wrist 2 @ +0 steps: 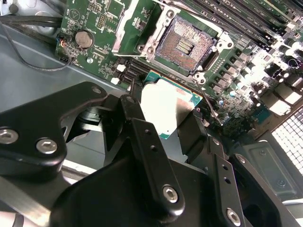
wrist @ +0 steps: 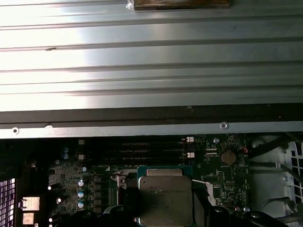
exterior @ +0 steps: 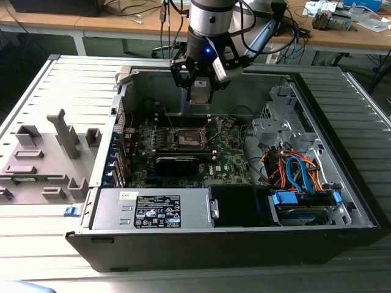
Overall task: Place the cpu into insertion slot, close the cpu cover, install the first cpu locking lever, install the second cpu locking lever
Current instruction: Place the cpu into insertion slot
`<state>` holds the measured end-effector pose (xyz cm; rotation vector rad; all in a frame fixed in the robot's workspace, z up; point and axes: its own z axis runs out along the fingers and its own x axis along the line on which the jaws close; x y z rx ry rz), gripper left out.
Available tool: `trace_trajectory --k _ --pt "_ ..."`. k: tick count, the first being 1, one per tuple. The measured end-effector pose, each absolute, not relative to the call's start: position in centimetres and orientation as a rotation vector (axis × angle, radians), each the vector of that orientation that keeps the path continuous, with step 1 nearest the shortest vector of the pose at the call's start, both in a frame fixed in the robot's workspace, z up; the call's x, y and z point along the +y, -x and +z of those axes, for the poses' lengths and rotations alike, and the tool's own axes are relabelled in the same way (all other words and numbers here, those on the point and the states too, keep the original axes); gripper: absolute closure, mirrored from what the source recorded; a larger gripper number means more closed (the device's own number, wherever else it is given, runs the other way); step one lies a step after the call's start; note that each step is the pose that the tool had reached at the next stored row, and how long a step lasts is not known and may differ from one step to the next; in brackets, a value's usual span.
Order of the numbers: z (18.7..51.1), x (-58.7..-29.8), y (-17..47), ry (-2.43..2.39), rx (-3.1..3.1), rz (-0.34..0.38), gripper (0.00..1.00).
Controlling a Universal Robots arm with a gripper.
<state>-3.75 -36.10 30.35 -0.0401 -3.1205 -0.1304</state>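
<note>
pincer (wrist 2: 163, 117) clamped on the cpu (wrist 2: 166, 100), hovering near the bare insertion slot (wrist 2: 187, 45)

We see a grey ribbed metal bench (exterior: 43, 244) spreading out below and around the hand (exterior: 200, 96). Far behind the hand runs a long wooden table (exterior: 110, 25) on white legs (exterior: 78, 43), strewn with cables (exterior: 131, 11). Light glares off the bench's ribs.

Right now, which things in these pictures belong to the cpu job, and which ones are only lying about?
For the job: the gripper, shut on the cpu; the insertion slot, uncovered; the cpu cover, raised.

Lying about: the coin battery; the power supply; the blue and orange cables; the grey fixture outside the case.
</note>
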Motion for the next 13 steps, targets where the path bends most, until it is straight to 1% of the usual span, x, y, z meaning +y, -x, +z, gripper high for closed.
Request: trace_trajectory --k 13 --pt "30.03 -36.46 3.76 0.04 -3.121 -0.123 0.45"
